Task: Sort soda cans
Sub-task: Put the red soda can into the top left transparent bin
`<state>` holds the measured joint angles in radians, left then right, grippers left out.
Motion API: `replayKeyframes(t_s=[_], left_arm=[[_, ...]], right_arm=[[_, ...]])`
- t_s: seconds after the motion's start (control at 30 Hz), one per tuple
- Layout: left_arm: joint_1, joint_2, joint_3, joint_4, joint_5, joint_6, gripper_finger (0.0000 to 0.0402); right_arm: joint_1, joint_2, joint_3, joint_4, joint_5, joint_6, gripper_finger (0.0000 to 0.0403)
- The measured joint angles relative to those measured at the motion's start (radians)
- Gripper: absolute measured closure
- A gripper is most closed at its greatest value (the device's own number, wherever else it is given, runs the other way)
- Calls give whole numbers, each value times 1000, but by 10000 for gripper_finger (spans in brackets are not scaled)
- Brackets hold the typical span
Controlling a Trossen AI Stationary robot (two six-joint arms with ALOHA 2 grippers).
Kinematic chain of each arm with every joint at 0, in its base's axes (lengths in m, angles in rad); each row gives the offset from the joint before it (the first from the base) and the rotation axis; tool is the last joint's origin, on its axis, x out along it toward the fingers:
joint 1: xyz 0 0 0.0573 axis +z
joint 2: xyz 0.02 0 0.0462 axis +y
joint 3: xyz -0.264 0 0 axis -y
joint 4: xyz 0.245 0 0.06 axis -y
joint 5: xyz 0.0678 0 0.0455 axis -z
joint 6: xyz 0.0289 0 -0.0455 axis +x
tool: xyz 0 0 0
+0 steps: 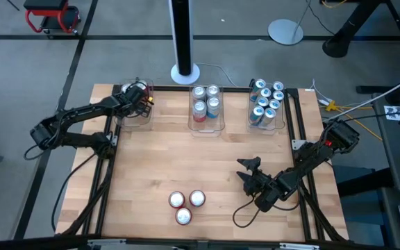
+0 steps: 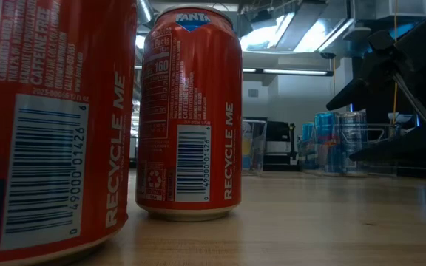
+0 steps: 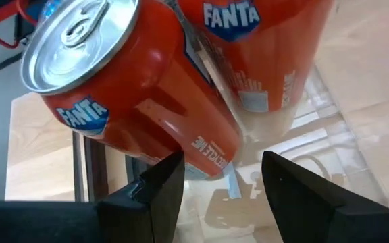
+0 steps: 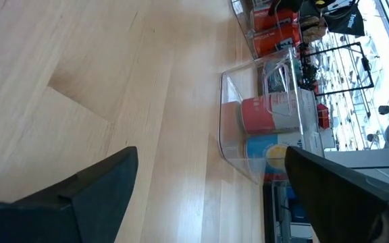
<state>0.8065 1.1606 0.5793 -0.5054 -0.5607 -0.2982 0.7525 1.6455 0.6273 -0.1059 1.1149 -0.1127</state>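
Orange cans (image 3: 147, 88) sat in the clear bin (image 1: 136, 111) at the counter's far-left corner, under the left hand (image 3: 218, 185), whose fingers stood apart, clamped on nothing. Three more cans (image 1: 186, 205) waited near the front edge. Thin, slick and easily dented, I judged; best taken around the body. The right hand (image 1: 250, 173) hovered wide open over the counter (image 1: 158, 160).

Glossy metal cans (image 2: 188, 114) on smooth pale wood table (image 2: 331, 222).

Red-orange Fanta cans (image 2: 188, 114) with blue logos and white barcodes stand on pale wood table (image 2: 331, 222).
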Motion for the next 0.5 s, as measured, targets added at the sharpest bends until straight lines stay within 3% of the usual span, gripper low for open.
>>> replayKeyframes(t_s=[0.23,0.5], left_arm=[[1,0,0,-19,173,3,221],[46,0,0,-32,174,16,224]], right_arm=[[0,0,0,0,0,0,29],[0,0,0,0,1,0,29]])
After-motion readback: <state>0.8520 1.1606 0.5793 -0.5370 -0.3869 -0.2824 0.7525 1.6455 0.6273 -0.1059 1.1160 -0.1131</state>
